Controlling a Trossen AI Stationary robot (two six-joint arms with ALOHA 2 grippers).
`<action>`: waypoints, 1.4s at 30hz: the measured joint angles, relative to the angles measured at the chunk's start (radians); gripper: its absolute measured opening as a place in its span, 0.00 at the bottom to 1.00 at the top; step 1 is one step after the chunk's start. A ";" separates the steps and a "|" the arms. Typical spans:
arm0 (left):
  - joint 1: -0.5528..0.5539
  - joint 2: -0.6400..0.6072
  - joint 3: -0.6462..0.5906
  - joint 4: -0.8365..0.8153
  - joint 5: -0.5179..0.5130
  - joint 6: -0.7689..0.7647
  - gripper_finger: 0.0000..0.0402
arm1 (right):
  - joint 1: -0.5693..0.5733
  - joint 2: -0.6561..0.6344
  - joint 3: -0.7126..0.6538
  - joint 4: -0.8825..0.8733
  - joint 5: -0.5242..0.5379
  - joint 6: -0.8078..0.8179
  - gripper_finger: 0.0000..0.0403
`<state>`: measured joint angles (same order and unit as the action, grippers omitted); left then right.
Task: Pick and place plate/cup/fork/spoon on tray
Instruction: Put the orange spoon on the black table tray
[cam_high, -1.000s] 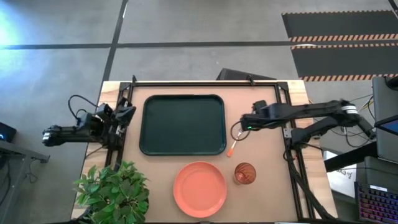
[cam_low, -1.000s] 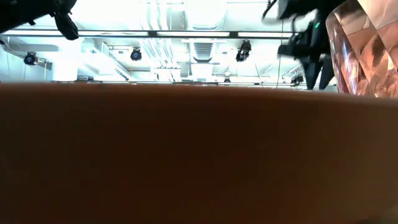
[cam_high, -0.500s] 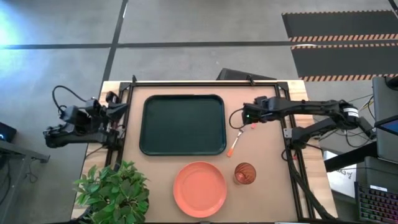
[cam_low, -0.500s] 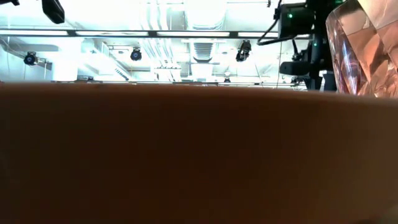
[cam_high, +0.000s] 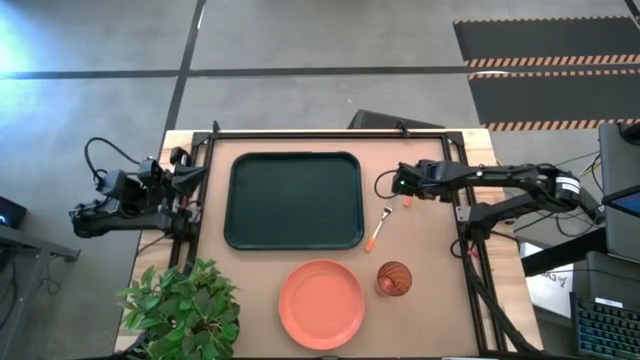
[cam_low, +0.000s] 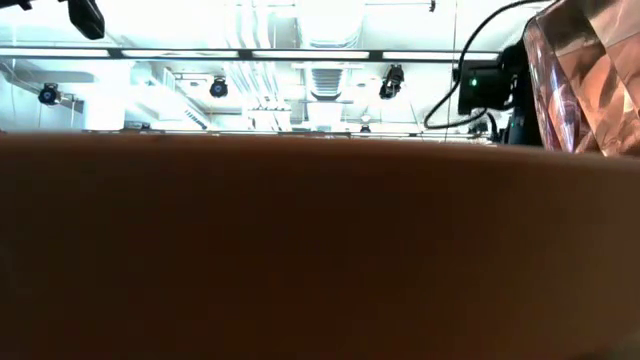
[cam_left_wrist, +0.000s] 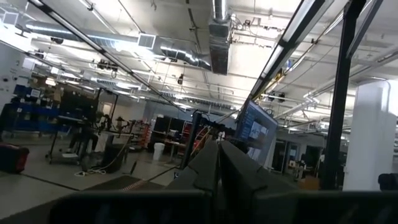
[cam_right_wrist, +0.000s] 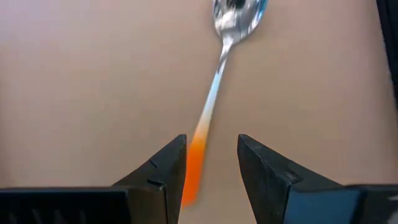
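The dark tray (cam_high: 293, 200) lies at the table's far middle. The salmon plate (cam_high: 321, 303) lies flat near the front edge, and the red-brown cup (cam_high: 393, 279) stands to its right, also close up in the low view (cam_low: 590, 70). An orange-handled utensil (cam_high: 378, 228) lies between tray and cup. A short orange end (cam_high: 407, 202) shows beside my right gripper (cam_high: 398, 186). My right gripper (cam_right_wrist: 211, 162) is open over the spoon (cam_right_wrist: 217, 81), its fingers on either side of the orange handle. My left gripper (cam_high: 195, 172) is shut at the tray's left, pointing up into the room.
A potted plant (cam_high: 185, 310) stands at the near left corner. Black frame rails (cam_high: 330, 131) run along the table's far, left and right sides. A cable loop (cam_high: 380, 185) hangs by my right gripper. Bare tabletop lies right of the tray.
My left gripper has stayed by the table's left edge and turned a little. My right gripper has moved down toward the table, near the utensil's silver head and an orange end beside it. Tray, plate and cup have stayed put.
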<state>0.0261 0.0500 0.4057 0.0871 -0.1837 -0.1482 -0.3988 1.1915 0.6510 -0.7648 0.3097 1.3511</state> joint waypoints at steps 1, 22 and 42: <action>0.000 0.001 0.000 -0.001 0.000 0.000 0.00 | -0.005 0.012 -0.006 0.016 0.005 0.009 0.33; -0.001 -0.001 0.000 0.000 0.025 -0.004 0.00 | -0.121 0.343 0.106 0.136 0.042 -0.080 0.32; 0.000 -0.001 0.000 0.000 0.024 -0.005 0.00 | -0.121 0.318 0.110 0.124 0.043 -0.195 0.02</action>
<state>0.0261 0.0494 0.4061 0.0868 -0.1593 -0.1532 -0.5194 1.5094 0.7609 -0.6405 0.3523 1.1563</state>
